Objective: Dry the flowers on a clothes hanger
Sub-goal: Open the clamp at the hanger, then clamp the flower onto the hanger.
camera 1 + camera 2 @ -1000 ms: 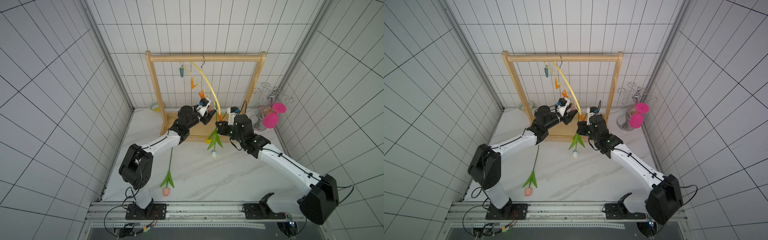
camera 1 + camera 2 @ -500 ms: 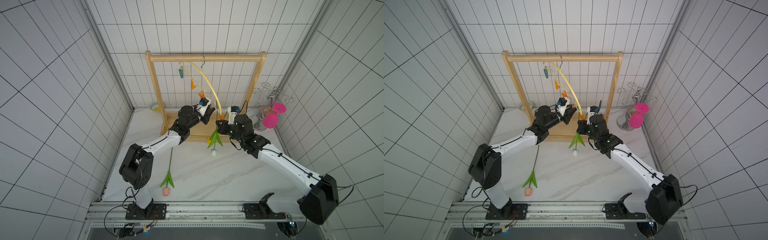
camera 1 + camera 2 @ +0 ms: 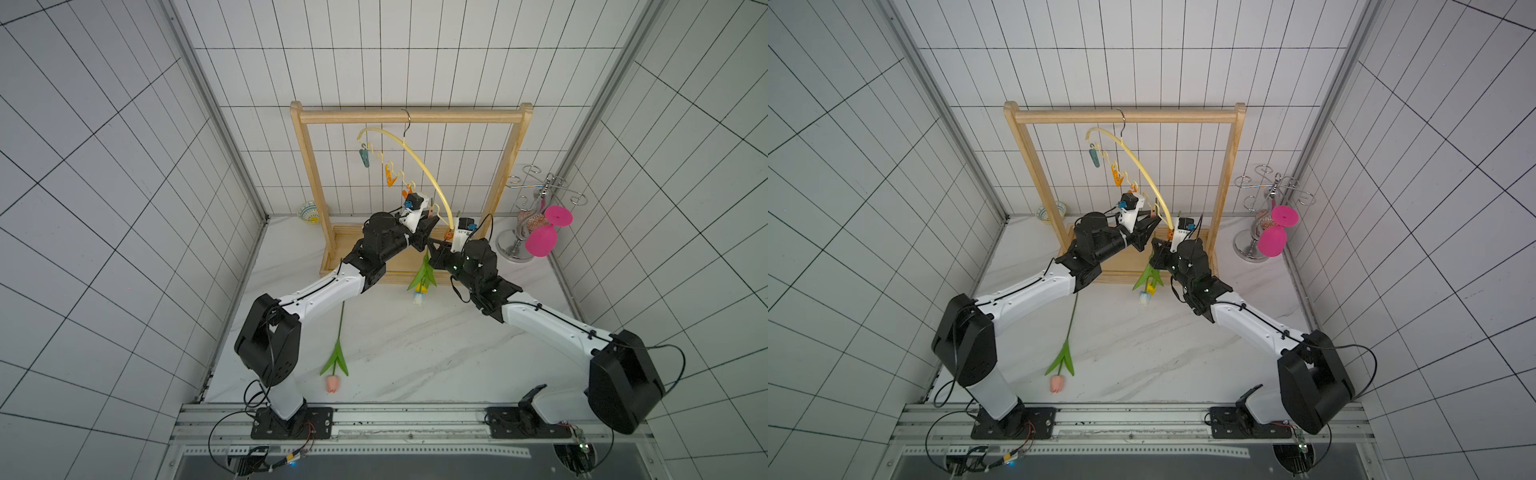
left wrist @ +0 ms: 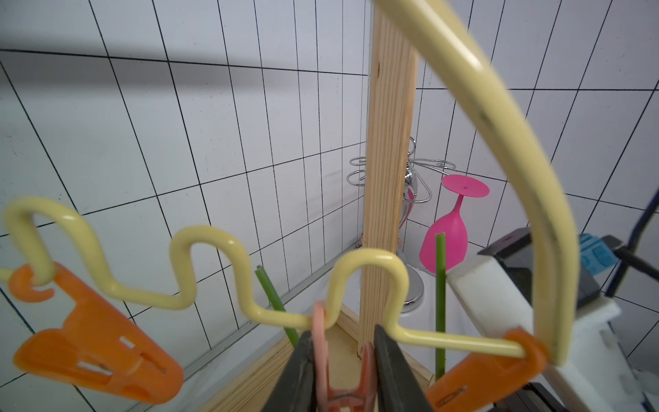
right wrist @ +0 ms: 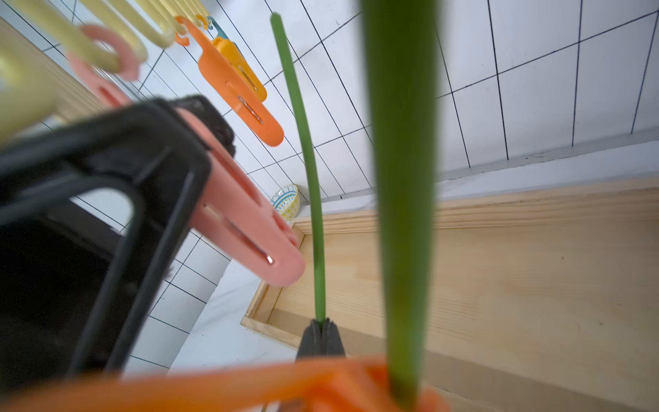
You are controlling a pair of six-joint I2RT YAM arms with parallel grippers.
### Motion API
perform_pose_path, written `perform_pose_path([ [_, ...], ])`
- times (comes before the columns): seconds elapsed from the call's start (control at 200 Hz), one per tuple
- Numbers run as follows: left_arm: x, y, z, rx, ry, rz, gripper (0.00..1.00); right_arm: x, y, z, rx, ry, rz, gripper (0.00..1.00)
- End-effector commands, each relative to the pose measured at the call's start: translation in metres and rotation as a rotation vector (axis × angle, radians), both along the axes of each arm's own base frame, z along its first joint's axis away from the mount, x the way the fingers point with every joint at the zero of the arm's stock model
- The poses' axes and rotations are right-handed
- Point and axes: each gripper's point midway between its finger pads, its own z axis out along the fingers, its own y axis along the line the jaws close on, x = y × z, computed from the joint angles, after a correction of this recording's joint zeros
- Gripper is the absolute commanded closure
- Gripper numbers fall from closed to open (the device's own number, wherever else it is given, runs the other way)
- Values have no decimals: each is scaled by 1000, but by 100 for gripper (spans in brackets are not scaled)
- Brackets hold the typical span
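Note:
The pale-yellow clothes hanger (image 3: pixel 419 160) (image 3: pixel 1138 164) hangs tilted from the rack's top bar. My left gripper (image 4: pixel 344 371) (image 3: pixel 428 226) is partly closed on a pink clip (image 4: pixel 321 342) (image 5: pixel 246 221) of the hanger, squeezing its handles. My right gripper (image 5: pixel 321 330) (image 3: pixel 434 245) is shut on a thin green flower stem (image 5: pixel 313 178) (image 4: pixel 276 303) just beside that clip. A second stem (image 4: pixel 439 285) sits in the end orange clip (image 4: pixel 488 371). The pale and yellow tulip heads (image 3: pixel 419 293) hang below. A pink tulip (image 3: pixel 332 382) (image 3: pixel 1057 382) lies on the table.
The wooden rack frame (image 3: pixel 309 174) and its base tray (image 3: pixel 353 237) stand right behind both grippers. A magenta goblet (image 3: pixel 540 241) hangs on a chrome stand (image 3: pixel 515 249) at the back right. A small patterned bowl (image 3: pixel 308 212) sits in the back left corner.
My left gripper's jaws have partly closed onto the pink clip. Both arms have barely moved, and the right gripper still holds the stem.

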Motion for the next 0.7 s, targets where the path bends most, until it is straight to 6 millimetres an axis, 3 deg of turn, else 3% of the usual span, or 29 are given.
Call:
perform_pose_path([
  [0.0, -6, 6, 26, -55, -10, 10, 72, -2, -4, 9, 73, -45, 2, 100],
  [0.415, -8, 6, 30, -102, -13, 3, 73, -17, -9, 18, 135, -50, 31, 100],
  [0.695, -8, 7, 35, -137, -7, 4, 75, -12, -4, 12, 127, -32, 35, 100],
])
